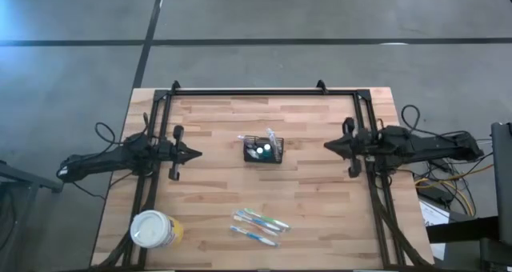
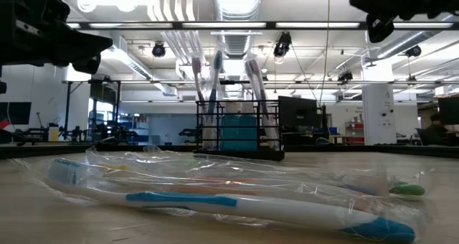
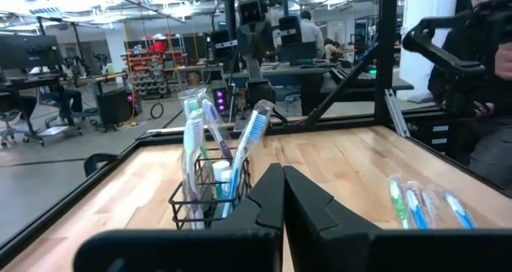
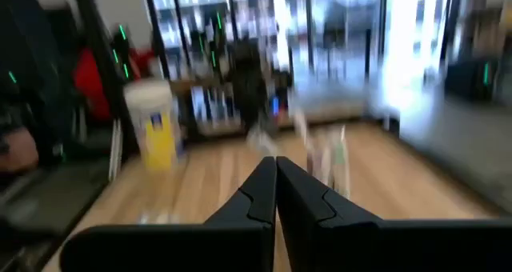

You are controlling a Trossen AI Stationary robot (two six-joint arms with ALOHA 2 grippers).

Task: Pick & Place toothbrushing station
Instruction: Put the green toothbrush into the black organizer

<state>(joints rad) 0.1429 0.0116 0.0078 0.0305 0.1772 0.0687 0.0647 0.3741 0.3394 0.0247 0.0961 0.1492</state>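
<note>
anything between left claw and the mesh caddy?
No. In the high view, only bare table separates the shut left claw from the caddy.

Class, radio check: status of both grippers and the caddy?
Left gripper, right gripper shut, empty. Mesh caddy upright mid-table, untouched. Path clear.

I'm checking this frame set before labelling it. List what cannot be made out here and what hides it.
- Exact kind of teal item in the black mesh basket: too small in the high view; the low view shows it only through the mesh.
- Label on the white-lidded tub: the lid hides it from above, and the right wrist view is blurred.
- Loose toothbrushes: the clear wrapping in the low view obscures their count.
</note>
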